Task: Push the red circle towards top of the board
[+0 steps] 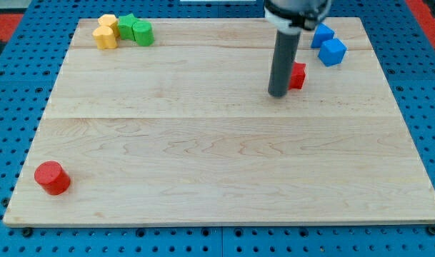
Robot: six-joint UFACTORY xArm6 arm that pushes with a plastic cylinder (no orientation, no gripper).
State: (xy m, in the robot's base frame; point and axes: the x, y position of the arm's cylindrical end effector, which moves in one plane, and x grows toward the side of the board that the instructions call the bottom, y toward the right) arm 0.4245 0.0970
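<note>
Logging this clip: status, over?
My tip at view's upper right, beside a red block. Red circle far off, bottom left corner. Path upward clear.

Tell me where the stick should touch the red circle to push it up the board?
There is no end effector to grip with, so my tip can only push. The red circle, a short upright cylinder, sits near the wooden board's bottom-left corner. Best to meet the middle of its curved wall on the side facing the view's bottom; an off-centre push would probably make it slip sideways. My tip is far away, beside another red block.
</note>
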